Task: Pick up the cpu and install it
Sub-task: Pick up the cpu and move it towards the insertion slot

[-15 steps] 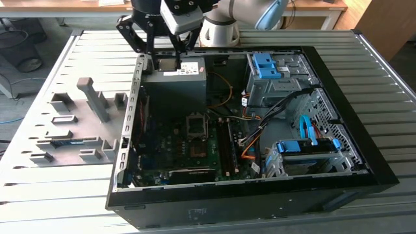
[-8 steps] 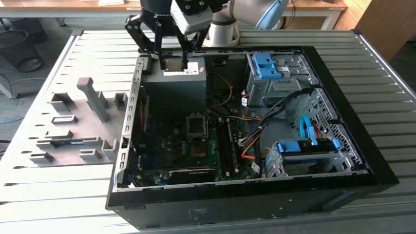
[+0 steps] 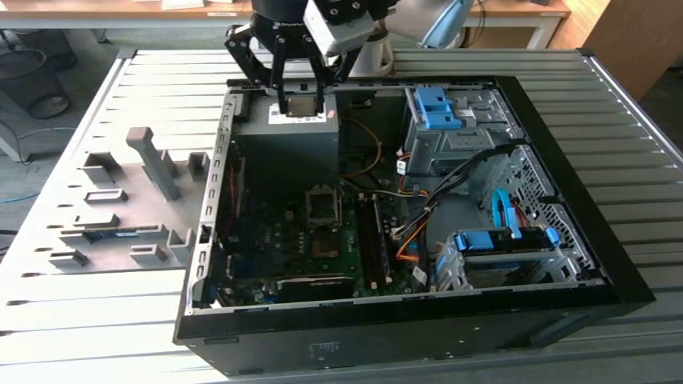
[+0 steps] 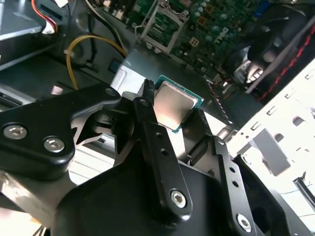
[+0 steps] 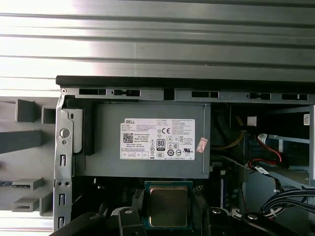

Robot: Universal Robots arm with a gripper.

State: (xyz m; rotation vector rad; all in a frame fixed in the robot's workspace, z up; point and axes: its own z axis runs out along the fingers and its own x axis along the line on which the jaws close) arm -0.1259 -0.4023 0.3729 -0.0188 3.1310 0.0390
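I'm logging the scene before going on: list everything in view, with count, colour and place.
cpu: one, silver-grey face with a green edge, held over the power-supply end of the case.
power supply: one, grey with a white label, at the case's far end in the exterior view.
computer case: one, black, open, lying on the table.
motherboard: one, green, on the case floor.
socket frame: one, silver-grey, on the motherboard.
drive caddies: two, blue, on the exterior view's right side of the case.
fixture tray: one, grey, on the table at the exterior view's left of the case.
table: one, grey slatted metal.
gripper: one, black, shut on the cpu.
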